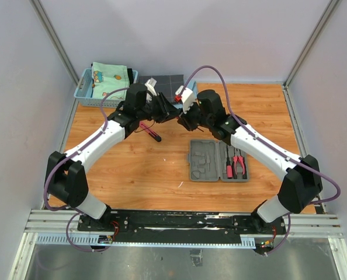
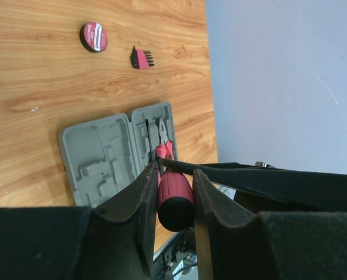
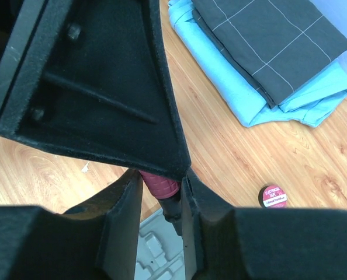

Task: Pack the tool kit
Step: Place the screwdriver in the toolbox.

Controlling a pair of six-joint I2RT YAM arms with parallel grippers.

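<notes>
The grey tool kit case (image 1: 205, 160) lies open on the table, with pink-and-black pliers (image 1: 239, 163) and a screwdriver (image 1: 228, 163) in its right half. My two grippers meet in the air behind it. My left gripper (image 2: 174, 169) is shut on the pink handle of a screwdriver (image 2: 174, 195) whose shaft points towards the case (image 2: 97, 154). My right gripper (image 3: 162, 175) has its fingertips closed on the same handle (image 3: 160, 184), just under the left gripper's body. Round tape (image 2: 93, 36) and a pink hex-key set (image 2: 142, 58) lie on the wood.
Another pink-and-black tool (image 1: 151, 132) lies on the table under the left arm. A light blue basket (image 1: 83, 90) stands at the back left. A dark grey checked cloth (image 3: 273, 35) lies folded on a light blue cloth (image 3: 238, 87) at the back edge.
</notes>
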